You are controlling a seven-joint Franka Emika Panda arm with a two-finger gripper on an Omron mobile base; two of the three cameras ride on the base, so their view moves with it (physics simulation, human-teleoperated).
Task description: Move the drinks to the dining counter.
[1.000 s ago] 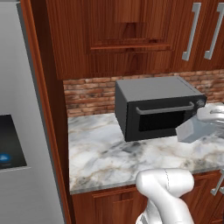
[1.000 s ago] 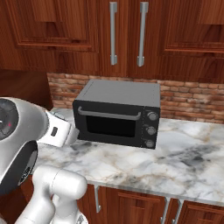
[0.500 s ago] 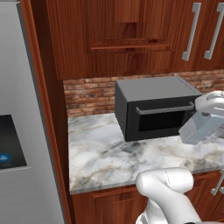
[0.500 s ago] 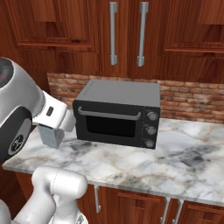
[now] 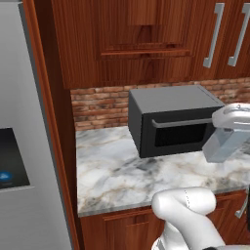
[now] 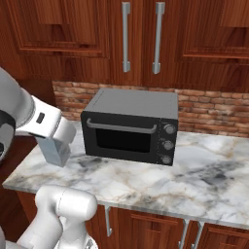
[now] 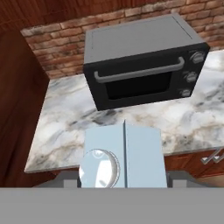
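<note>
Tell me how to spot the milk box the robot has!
Find the black microwave on the marble counter by the brick wall. In front of it, the gripper holds a pale grey-blue carton above the counter, with a folded ridge and round cap on top.

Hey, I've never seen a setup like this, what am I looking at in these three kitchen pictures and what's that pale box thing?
It is a computer-rendered kitchen with a white robot arm on a driving base. Two pictures come from cameras on the base, behind the arm to its left and right. The third looks along the robot's hand. A black microwave stands on the marble counter against a brick wall, under wooden cabinets. A steel fridge stands at the left. The pale box is a drink carton with a round cap; the gripper holds it up off the counter, in front of the microwave.
</note>
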